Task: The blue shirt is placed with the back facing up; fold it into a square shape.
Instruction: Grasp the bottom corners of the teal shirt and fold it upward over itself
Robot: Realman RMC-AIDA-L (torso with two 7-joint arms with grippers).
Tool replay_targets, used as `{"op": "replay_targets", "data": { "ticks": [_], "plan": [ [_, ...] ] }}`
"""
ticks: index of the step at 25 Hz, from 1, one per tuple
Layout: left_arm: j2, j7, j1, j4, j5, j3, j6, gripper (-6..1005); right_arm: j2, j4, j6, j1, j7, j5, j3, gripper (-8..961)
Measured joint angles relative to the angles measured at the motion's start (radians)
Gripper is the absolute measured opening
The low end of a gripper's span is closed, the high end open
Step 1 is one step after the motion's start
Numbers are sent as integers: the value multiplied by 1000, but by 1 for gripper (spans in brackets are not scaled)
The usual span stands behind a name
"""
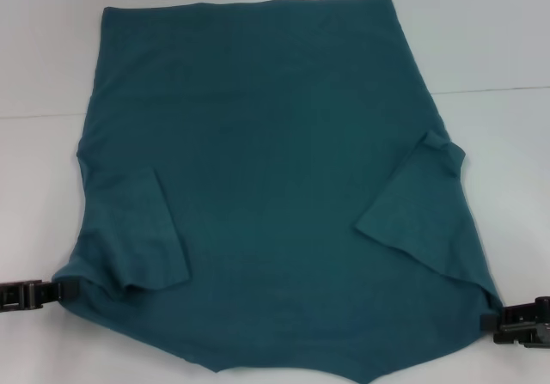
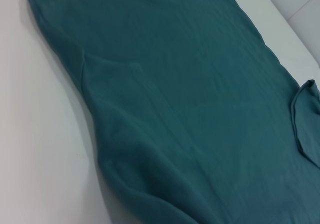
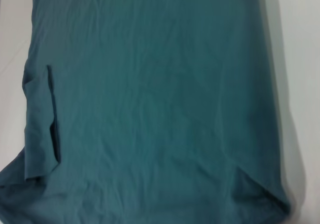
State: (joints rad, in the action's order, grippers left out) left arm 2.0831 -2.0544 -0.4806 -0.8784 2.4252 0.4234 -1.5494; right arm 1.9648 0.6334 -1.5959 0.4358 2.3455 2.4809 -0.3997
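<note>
Two claws seen at lower frame corners: left claw clamped on blue shirt edge, right claw part open beside it; shirt spread over white table, sleeves folded inward

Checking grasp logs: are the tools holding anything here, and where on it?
Only the left tool appears to pinch the blue shirt, at its near left corner; the right tool is at the right one, still part open. The fingers themselves are hidden.

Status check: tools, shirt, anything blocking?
Left tool, right tool at near shirt corners. Blue shirt flat on table, both sleeves folded in. Nothing blocking.
</note>
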Motion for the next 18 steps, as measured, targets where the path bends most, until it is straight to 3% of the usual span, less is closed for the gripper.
{"op": "replay_targets", "data": {
  "ticks": [18],
  "plan": [
    [-2, 1, -4, 1, 0, 0, 4, 27, 16, -11, 67, 9, 3, -14, 10, 411]
  ]
}}
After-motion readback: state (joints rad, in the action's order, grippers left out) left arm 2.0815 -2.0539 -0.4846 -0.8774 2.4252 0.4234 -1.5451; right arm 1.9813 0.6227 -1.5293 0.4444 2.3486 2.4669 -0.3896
